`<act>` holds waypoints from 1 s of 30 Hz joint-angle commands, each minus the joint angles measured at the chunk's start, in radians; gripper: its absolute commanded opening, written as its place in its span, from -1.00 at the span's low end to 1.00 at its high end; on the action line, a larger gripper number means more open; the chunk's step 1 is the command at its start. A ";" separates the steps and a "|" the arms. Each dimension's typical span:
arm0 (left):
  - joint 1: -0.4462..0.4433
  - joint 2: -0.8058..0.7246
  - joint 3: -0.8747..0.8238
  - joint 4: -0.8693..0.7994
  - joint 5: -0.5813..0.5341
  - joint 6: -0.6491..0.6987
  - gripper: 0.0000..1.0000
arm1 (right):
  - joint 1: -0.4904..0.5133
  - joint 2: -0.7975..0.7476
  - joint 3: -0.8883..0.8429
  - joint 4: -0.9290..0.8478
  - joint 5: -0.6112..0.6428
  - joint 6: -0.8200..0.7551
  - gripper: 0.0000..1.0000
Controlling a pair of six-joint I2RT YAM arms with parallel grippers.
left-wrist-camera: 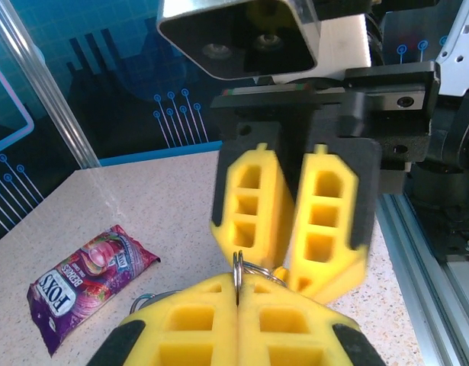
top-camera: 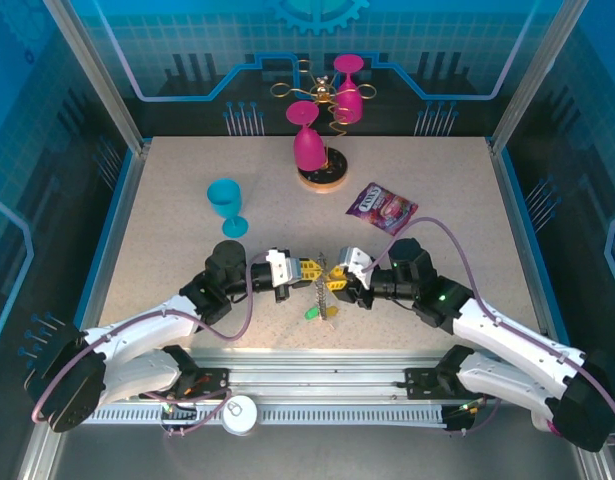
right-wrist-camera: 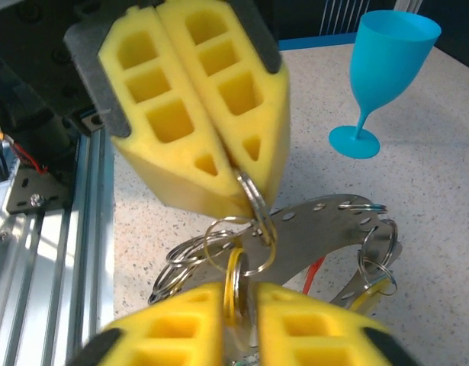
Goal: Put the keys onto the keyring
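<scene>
Keyring (right-wrist-camera: 256, 204), thin grey metal chain and rings, is pinched in my left claw (right-wrist-camera: 242, 192), my right claw (right-wrist-camera: 238, 296) is closing on a yellowish split ring (right-wrist-camera: 234, 276) just beside it, and tiny coloured-head keys (top-camera: 313, 313) dangle below both claws, so joining looks unfinished.

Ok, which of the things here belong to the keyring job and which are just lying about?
Job: keys, keyring, left pincer, right pincer.
Lying about: teal cup, purple snack packet, pink glasses, gold wire stand.

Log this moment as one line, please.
left gripper: shut on keyring | right gripper: closing on yellowish ring | green key: near both grippers
</scene>
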 commanded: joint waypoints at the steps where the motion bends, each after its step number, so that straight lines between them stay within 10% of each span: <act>1: -0.003 0.000 -0.010 0.080 0.007 -0.023 -1.00 | 0.007 -0.003 0.012 0.010 0.020 -0.001 -0.84; 16: -0.003 0.020 0.000 0.110 0.042 -0.038 -1.00 | 0.029 0.050 0.062 -0.105 -0.022 -0.058 -0.99; 21: -0.002 0.020 -0.004 0.094 0.044 -0.026 -1.00 | -0.012 -0.042 0.018 -0.074 -0.002 -0.015 -0.31; 30: -0.002 0.025 -0.003 0.108 0.062 -0.034 -1.00 | -0.078 -0.084 -0.015 0.051 -0.095 0.032 -0.43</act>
